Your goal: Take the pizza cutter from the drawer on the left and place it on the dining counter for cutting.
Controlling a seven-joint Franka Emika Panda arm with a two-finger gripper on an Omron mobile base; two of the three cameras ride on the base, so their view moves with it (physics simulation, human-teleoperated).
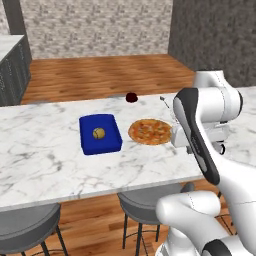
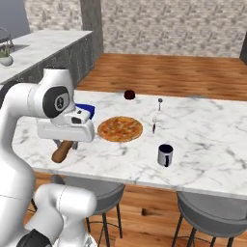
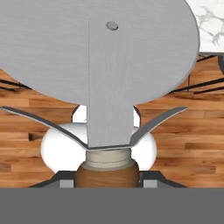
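Note:
My gripper (image 2: 68, 144) is shut on the pizza cutter (image 2: 62, 152), whose brown wooden handle slants down from the hand. It hangs above the near edge of the dining counter (image 2: 202, 125), left of the round orange pizza (image 2: 120, 129). In the hand view the cutter's wide grey blade (image 3: 100, 48) spreads across the top. Its brown handle (image 3: 107, 177) sits between the fingers of the gripper (image 3: 107, 181). In the left base view my own arm hides the hand beside the pizza (image 1: 150, 131) on the dining counter (image 1: 50, 160). The drawer is out of view.
A blue tray (image 1: 100, 134) with a small round yellow thing lies left of the pizza. A dark red bowl (image 2: 129, 94) stands behind it, and a dark mug (image 2: 165, 155) to its right. Grey stools (image 1: 25, 227) (image 2: 212, 212) stand under the counter's near edge.

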